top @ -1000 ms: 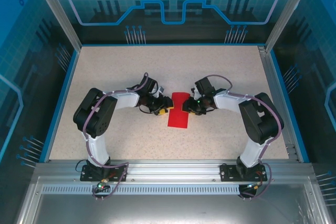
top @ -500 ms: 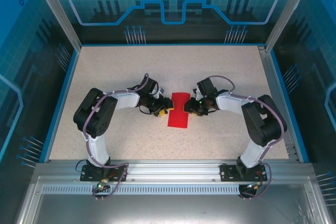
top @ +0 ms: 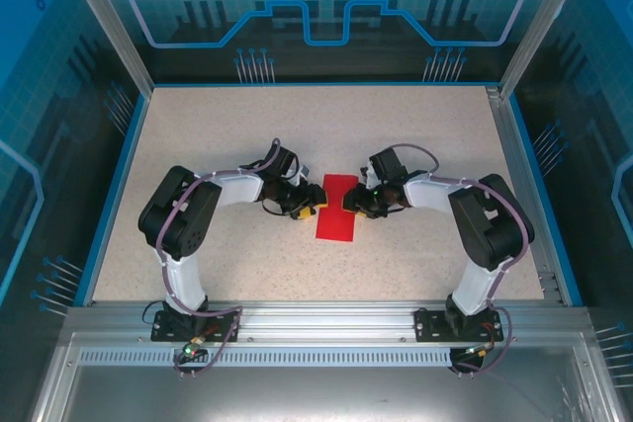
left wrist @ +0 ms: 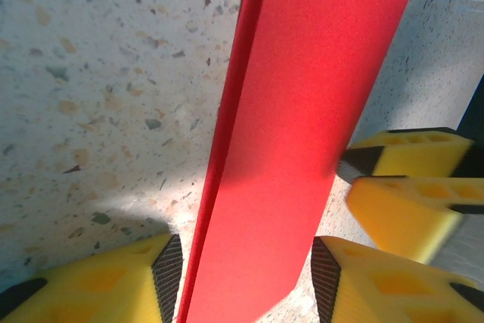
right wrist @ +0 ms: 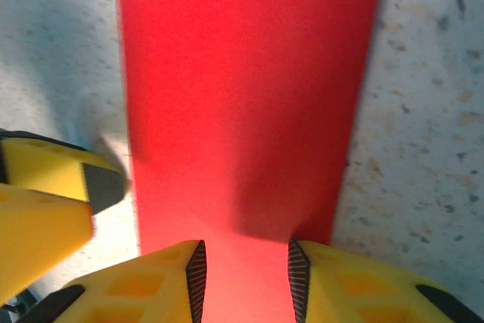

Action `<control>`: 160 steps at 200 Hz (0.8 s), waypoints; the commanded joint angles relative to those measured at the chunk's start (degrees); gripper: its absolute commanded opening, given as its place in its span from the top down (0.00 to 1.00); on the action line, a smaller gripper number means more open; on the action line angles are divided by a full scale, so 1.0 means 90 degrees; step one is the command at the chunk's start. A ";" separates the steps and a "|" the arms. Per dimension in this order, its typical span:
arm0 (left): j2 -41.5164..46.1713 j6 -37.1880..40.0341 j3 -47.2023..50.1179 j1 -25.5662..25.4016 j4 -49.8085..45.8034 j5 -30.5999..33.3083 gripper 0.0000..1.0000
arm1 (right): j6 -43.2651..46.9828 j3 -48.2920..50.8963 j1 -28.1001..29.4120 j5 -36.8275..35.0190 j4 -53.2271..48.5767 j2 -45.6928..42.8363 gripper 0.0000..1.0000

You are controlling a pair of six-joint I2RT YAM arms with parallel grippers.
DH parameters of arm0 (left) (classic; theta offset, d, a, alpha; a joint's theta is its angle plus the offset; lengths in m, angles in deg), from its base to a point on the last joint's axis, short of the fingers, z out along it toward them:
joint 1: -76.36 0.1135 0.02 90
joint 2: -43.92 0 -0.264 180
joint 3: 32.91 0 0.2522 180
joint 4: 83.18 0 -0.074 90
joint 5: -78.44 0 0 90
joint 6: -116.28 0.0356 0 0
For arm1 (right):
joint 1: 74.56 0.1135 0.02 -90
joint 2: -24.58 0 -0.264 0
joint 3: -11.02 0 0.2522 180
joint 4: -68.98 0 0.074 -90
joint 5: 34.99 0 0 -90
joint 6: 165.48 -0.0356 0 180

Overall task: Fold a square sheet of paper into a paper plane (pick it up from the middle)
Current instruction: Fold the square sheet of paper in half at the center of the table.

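Since a moment ago the right arm [top: 490,224] has swung its elbow out and back in, and the right gripper [top: 351,203] has edged slightly toward the left; the red sheet of paper [top: 336,214] has stayed put, and so has the left gripper [top: 309,203].

We read no lettering; the back panel [top: 326,7] carries a blue gear and circuit-line graphic.

From above, the paper lies as a folded strip mid-table [top: 227,126], with one gripper at each long edge.

From its own wrist camera, the left gripper's jaws stand parted with the strip's near end between them and a pad just beside each edge. We cannot tell whether they squeeze it. This view also shows a doubled layer along the strip's left edge, and the right gripper's yellow fingers [left wrist: 401,209] just beside the paper.

In the right wrist view, that gripper's jaws are partly spread, unclenched, over a strip wider than their gap, with red showing between the pads. The left gripper's fingers [right wrist: 45,194] sit at the paper's left edge.
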 commanded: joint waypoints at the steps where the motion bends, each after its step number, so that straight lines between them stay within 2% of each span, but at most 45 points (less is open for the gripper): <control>1: 0.0006 0.0156 -0.0157 -0.0023 -0.0221 0.0027 0.48 | 0.0075 0.0117 -0.0025 0.0001 -0.0047 0.0188 0.64; 81: 0.0084 0.0082 -0.0224 -0.0098 -0.0371 -0.0072 0.47 | 0.0106 0.0534 -0.0145 -0.0089 0.0027 0.0121 0.64; 123: 0.0647 -0.0294 0.0295 -0.0119 -0.0421 0.0082 0.47 | 0.0134 0.0519 -0.0155 -0.0142 -0.0042 0.0105 0.64; 160: 0.0751 -0.0604 0.0627 -0.0193 -0.0137 -0.0163 0.47 | 0.0164 0.0521 -0.0164 -0.0147 -0.0083 0.0080 0.64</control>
